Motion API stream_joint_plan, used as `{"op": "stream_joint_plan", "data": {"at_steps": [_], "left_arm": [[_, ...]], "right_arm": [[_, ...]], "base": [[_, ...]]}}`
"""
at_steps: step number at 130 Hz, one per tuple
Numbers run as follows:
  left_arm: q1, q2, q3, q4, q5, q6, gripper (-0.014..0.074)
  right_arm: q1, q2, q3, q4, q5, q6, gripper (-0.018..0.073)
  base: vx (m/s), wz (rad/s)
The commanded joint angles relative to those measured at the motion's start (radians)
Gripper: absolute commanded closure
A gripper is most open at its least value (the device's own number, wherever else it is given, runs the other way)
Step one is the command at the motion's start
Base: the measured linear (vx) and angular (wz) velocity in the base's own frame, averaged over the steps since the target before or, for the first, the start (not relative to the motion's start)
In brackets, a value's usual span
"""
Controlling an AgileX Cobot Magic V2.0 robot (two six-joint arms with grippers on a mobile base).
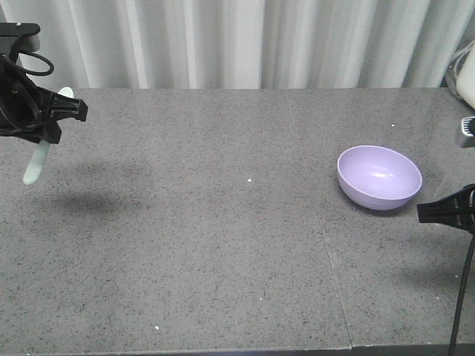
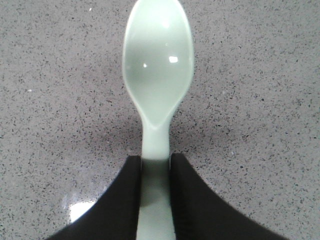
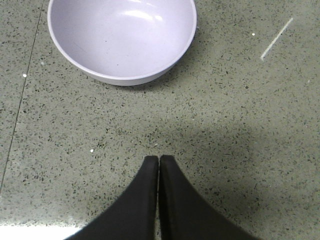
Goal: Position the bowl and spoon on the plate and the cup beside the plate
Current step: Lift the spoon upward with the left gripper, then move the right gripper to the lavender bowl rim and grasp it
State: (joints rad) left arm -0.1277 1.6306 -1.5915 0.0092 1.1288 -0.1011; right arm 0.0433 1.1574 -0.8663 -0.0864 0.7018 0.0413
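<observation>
At the table's far left, my left gripper (image 1: 56, 119) is shut on the pale mint-green spoon (image 1: 35, 165) and holds it in the air above the surface. In the left wrist view the jaws clamp the spoon's handle (image 2: 156, 160), and the spoon's head (image 2: 157, 75) sticks out past the fingertips. The lavender bowl (image 1: 379, 176) stands empty and upright on the right side of the table. My right gripper (image 1: 430, 211) hovers just in front and to the right of it. That gripper (image 3: 159, 160) is shut on nothing, a short gap from the bowl (image 3: 121, 35). The plate and the cup are out of view.
The grey speckled table (image 1: 223, 245) has a seam (image 1: 334, 282) running front to back, left of the bowl. White curtains (image 1: 245, 41) hang behind the table. A white object (image 1: 466, 78) sits at the back right corner.
</observation>
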Motion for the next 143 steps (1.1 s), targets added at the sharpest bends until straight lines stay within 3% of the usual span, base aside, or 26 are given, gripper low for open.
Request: {"op": "stream_joint_plan", "data": {"at_steps": [1, 64, 79, 104, 143], "left_arm": [[-0.007, -0.047, -0.023, -0.009, -0.018, -0.002, 0.0604], [-0.007, -0.047, -0.023, -0.009, -0.009, -0.002, 0.0604], [-0.007, -0.047, -0.023, -0.009, -0.009, -0.002, 0.0604], [-0.007, -0.047, -0.023, -0.009, -0.009, -0.002, 0.0604], [-0.007, -0.047, -0.023, -0.009, -0.009, -0.002, 0.0604]], "right_arm": [[-0.004, -0.017, -0.033, -0.010, -0.048, -0.009, 0.0566], [-0.004, -0.016, -0.037, -0.011, -0.087, -0.004, 0.0564], [-0.029, 0.011, -0.097, -0.014, -0.102, 0.043, 0.0550], [-0.093, 0.180, -0.317, 0.035, 0.020, 0.052, 0.0451], [-0.094, 0.452, -0.607, 0.039, 0.168, -0.009, 0.0224]], "base": [[0.00, 0.00], [0.00, 0.00], [0.00, 0.00], [0.00, 0.00], [0.00, 0.00]]}}
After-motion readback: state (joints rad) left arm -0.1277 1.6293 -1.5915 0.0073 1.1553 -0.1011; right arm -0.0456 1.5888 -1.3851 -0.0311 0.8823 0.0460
